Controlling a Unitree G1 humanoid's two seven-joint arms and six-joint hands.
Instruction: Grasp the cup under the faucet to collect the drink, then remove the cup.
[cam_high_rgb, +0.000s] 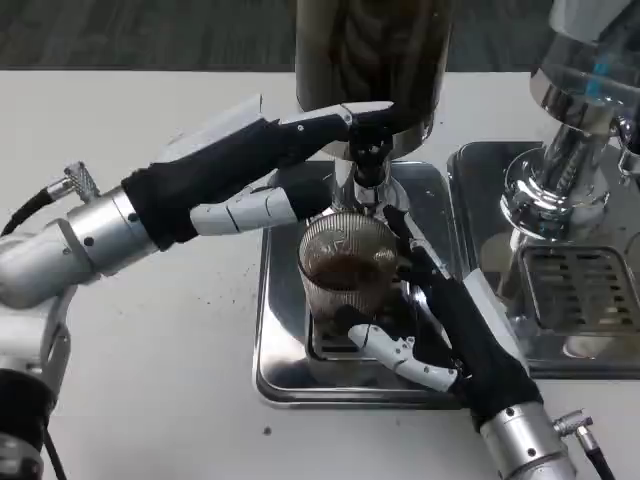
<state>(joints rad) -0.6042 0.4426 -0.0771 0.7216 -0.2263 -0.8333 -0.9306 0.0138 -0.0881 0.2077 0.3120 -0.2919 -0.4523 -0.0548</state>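
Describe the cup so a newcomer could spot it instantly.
Find the dark dispenser at top centre, above a steel drip tray. Under its faucet stands the cup, held by the right robot hand: clear, ribbed, with dark drink inside.

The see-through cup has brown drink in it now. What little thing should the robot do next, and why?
Probably let go of the tap. The left hand reaches to the black faucet lever, while the right hand holds the ribbed clear plastic cup on the shiny metal drip tray, already holding dark drink. Stopping the flow first seems wise before moving the cup.
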